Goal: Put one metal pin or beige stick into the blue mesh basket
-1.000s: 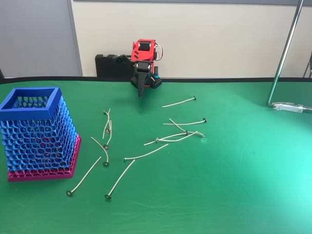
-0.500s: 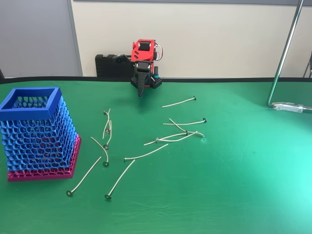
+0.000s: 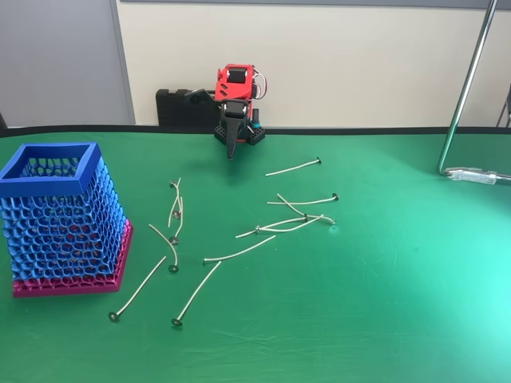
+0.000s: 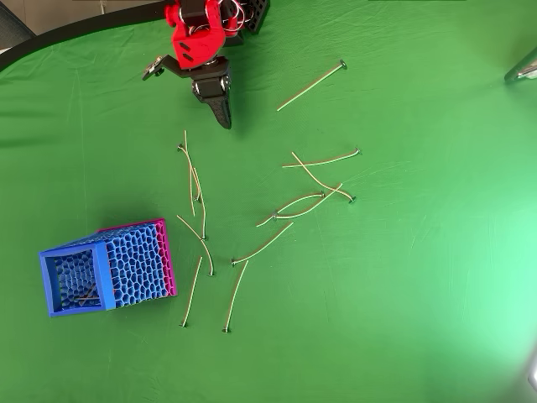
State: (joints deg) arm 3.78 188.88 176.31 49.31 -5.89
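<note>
Arm folded at rear, pincer (image 3: 230, 153) pointing down, jaws together.

The fixed view stood at the table's near edge, facing my base at the far wall from a low angle. The overhead view looked straight down, my base at its top edge. Both shared the green table (image 3: 383, 319) (image 4: 419, 277).

A green-covered desk (image 3: 399, 319) fills the fixed view. Behind it, at 12 o'clock, stands a cream wall (image 3: 359, 64); a grey panel (image 3: 56, 64) at 10; a metal pole (image 3: 467, 88) at 2.
</note>
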